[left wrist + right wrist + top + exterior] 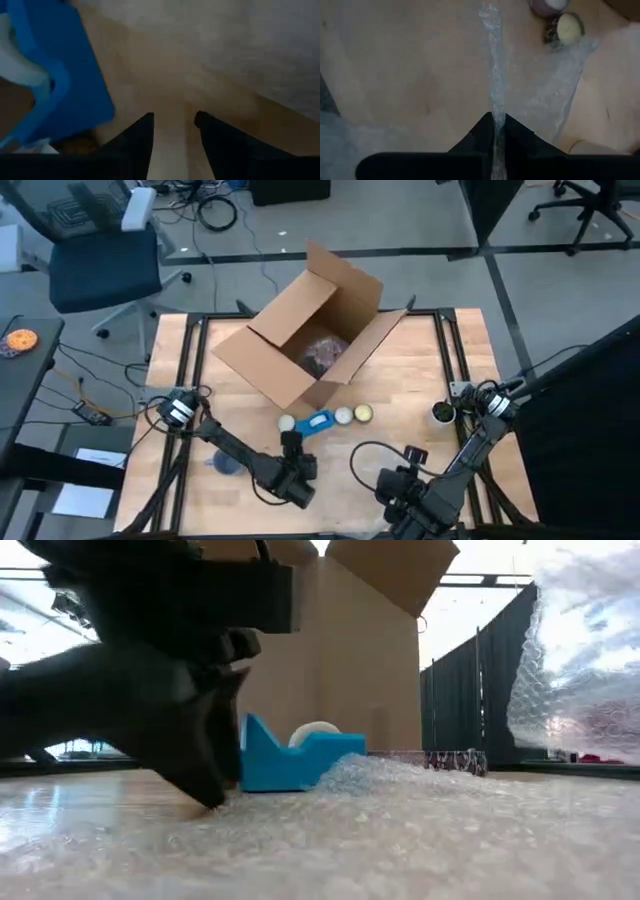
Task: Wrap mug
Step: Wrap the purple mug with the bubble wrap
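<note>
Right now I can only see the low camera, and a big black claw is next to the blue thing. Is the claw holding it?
Observer: No. The left wrist view shows the left gripper open and empty. The blue tape dispenser sits close by, outside its fingers.
Operator: Where's the other claw?
Observer: The right wrist view shows the right gripper shut on a raised fold of bubble wrap.
Operator: And where's the mug?
Observer: In the high view, what looks like the mug stands near the left arm's base, and neither gripper is on it.
</note>
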`<state>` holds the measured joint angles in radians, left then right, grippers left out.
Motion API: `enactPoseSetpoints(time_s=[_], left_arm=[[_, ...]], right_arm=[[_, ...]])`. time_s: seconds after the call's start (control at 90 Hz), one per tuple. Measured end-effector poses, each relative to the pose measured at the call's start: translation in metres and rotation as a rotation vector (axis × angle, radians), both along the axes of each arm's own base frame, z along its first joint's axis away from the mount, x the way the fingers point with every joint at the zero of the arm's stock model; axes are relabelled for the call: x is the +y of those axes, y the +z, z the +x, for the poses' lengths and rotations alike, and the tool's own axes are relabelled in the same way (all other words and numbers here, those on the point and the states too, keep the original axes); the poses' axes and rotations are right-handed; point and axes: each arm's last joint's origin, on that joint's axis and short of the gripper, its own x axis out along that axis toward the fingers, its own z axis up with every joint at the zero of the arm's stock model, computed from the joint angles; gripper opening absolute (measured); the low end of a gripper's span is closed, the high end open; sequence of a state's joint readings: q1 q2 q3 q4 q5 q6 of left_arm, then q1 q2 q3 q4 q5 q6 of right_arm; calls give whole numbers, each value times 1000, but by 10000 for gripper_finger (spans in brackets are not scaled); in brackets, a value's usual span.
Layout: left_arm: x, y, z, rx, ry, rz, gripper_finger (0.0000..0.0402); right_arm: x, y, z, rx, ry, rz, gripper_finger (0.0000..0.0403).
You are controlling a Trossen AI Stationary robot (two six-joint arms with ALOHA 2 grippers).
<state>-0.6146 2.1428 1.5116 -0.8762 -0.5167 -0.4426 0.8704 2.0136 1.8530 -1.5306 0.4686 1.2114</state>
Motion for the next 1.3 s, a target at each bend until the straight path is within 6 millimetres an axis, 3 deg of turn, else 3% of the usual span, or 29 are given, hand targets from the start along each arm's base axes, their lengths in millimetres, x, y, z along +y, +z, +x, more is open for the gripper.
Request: enactPoseSetpoints(time_s=[0.089, 0.2, 0.333, 0.556, 0.7, 0.822, 1.0, 1.133, 1.3], left_arm=[[-5, 8, 8, -59, -53, 51, 147], [-9, 16, 29, -199, -121, -9, 147], [-9, 19, 41, -212, -204, -160, 147], [-10, 28, 52, -241, -344, -252, 147], [2, 16, 80, -365, -376, -437, 147], [23, -5, 92, -315, -266, -461, 147], [39, -22, 80, -131, -31, -428, 147], [26, -19, 60, -78, 88, -366, 147], [9, -9, 24, -26, 201, -205, 147]], right_arm=[[-2, 0, 3, -17, -4, -12, 0], [-4, 0, 7, -28, 6, -16, 0], [-3, 0, 10, -40, 23, -3, 0], [-2, 0, 13, -68, 34, 2, 0], [-1, 1, 16, -98, 59, 0, 0], [1, 1, 19, -114, 74, 18, 0], [8, 2, 11, -92, 99, 41, 0], [20, 7, -2, -142, 107, 42, 0], [33, 0, -18, -363, 73, -40, 0]])
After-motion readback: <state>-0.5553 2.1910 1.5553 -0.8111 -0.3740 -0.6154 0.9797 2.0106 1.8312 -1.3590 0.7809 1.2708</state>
